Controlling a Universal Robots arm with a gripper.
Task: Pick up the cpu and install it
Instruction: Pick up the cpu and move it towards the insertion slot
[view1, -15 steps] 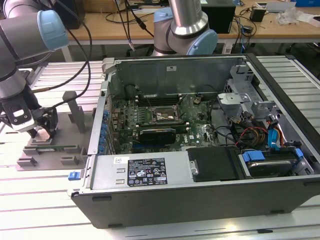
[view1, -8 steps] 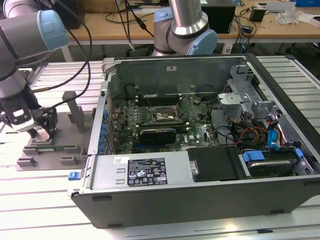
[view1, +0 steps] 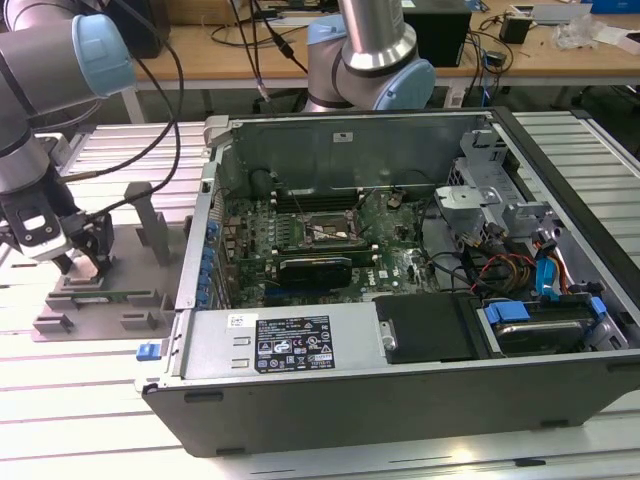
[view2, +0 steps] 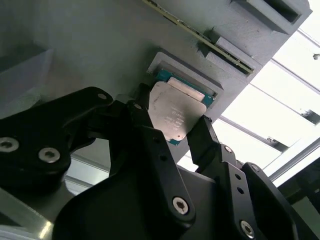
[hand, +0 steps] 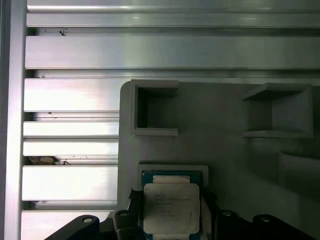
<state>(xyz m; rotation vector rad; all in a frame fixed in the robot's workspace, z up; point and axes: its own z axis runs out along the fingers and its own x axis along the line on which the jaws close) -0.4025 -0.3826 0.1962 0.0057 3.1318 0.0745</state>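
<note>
The cpu (view2: 175, 111), a small square chip with a silvery top and green rim, lies at a shallow square recess of the grey fixture (view2: 100, 50). In the first wrist view the cpu (hand: 171, 207) has one black finger on each side. My gripper (view2: 172, 119) stands with its fingertips (view2: 144, 111) pressed against opposite edges of the chip. In the exterior view my gripper (view1: 85, 262) hangs low over the grey fixture (view1: 120, 300) at that view's left, well outside the open computer case (view1: 400, 400). The dark socket frame (view1: 325, 232) sits on the motherboard inside.
A long black card (view1: 315, 268) lies just in front of the socket. Drive cages and cables (view1: 500, 250) crowd the case at the exterior view's right. Another arm's base (view1: 370, 60) stands behind the case. Upright grey posts (view1: 150, 215) rise from the fixture. Ribbed metal table (hand: 70, 95) surrounds it.
</note>
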